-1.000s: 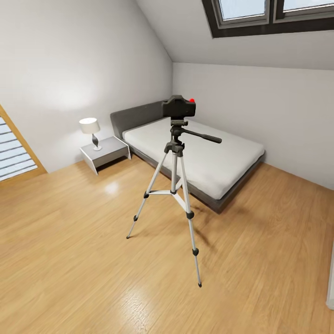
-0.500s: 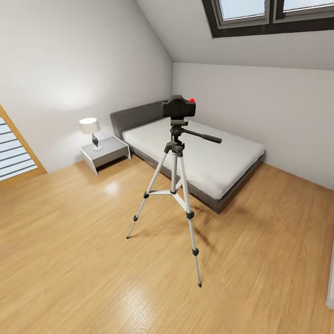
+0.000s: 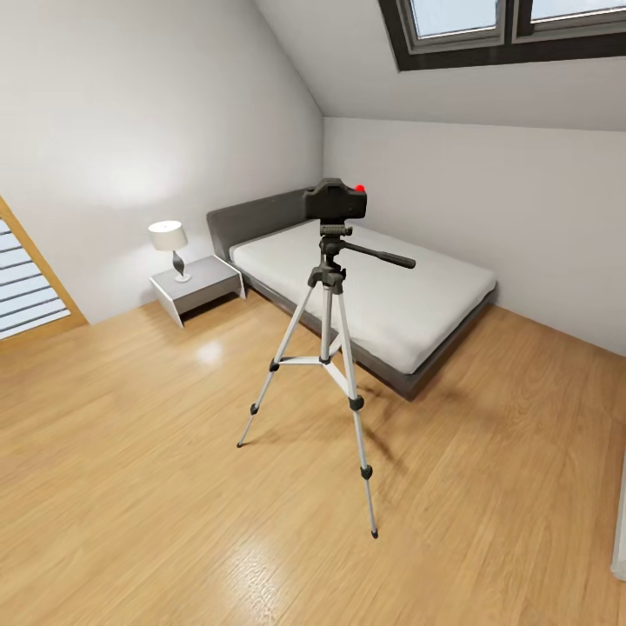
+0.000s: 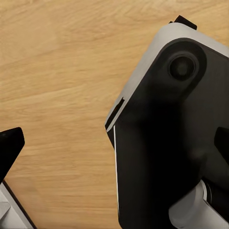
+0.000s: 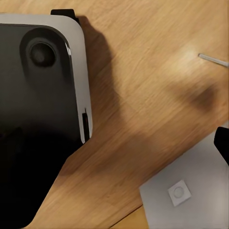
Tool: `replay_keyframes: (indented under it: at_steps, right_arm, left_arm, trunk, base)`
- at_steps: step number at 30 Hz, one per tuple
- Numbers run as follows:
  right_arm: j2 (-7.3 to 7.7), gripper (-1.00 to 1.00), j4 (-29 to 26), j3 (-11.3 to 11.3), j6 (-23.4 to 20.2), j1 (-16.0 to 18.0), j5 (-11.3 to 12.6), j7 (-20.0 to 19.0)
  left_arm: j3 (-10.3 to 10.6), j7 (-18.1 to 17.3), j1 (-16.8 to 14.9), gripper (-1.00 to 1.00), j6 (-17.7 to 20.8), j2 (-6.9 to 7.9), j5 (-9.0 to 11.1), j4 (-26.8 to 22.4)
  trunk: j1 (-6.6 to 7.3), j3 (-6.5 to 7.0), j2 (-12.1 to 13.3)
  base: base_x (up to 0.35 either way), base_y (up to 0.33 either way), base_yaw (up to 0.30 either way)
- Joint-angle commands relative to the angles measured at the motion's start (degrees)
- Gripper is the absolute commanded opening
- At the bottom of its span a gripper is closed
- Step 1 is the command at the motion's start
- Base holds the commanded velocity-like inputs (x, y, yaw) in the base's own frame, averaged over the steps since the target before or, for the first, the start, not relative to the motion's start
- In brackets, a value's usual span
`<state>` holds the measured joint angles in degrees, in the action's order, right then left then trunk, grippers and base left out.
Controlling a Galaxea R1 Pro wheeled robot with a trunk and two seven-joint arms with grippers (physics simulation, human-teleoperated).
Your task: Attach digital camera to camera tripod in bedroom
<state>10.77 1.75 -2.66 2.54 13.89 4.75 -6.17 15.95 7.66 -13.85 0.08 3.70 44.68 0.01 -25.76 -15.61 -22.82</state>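
Observation:
The black digital camera point(image 3: 335, 200), with a red dot on top, sits on the head of the camera tripod point(image 3: 328, 348). The tripod stands with silver legs spread on the bedroom's wood floor, its long black handle pointing right. No gripper is near either of them. My left gripper point(image 4: 115, 145) hangs over the floor beside my own base, one dark fingertip point(image 4: 9, 148) far out at the picture's edge, nothing held. In the right wrist view my right gripper point(image 5: 114, 143) looks down at the floor, with one fingertip point(image 5: 223, 143) at the edge and nothing between the fingers.
A grey low bed point(image 3: 382, 296) with a white mattress stands behind the tripod. A white nightstand point(image 3: 196, 285) with a lamp point(image 3: 169, 236) is to its left. A skylight point(image 3: 487, 35) sits in the sloped ceiling. My black-and-white base point(image 4: 167, 143) is below both wrists.

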Motion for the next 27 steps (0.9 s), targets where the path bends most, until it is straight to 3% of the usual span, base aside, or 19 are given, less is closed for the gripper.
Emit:
replay_keyframes:
  at_steps: [1, 6, 13, 27]
  right_arm:
    - [-0.01, 1.0, 0.18, -0.27, 0.32, 0.08, 0.63, -0.13]
    - [-0.22, 1.0, 0.2, -0.25, 0.41, 0.08, 0.76, 0.08]
    - [-1.66, 1.0, 0.23, -0.24, 0.76, 0.08, 0.63, 0.26]
    - [-2.23, 1.0, 0.26, -0.24, 1.4, 0.08, 0.53, 0.28]
  left_arm:
    - [0.48, 0.16, -0.03, 1.0, -0.02, 0.0, 0.41, 0.0]
    - [0.48, 0.16, -0.03, 1.0, -0.14, 0.07, 0.41, -0.01]
    - [0.5, 0.16, -0.03, 1.0, -0.24, 0.08, 0.23, -0.05]
    - [0.75, 0.16, -0.03, 1.0, -0.25, 0.26, -0.54, -0.96]
  trunk:
    - [-0.03, -0.09, -0.1]
    - [-0.03, -0.05, -0.1]
    - [-0.03, 0.47, -0.1]
    - [-0.03, 1.74, -0.1]
  base:
    - [0.0, 0.0, 0.0]
    - [0.0, 0.0, 0.0]
    - [0.0, 0.0, 0.0]
    - [0.0, 0.0, 0.0]
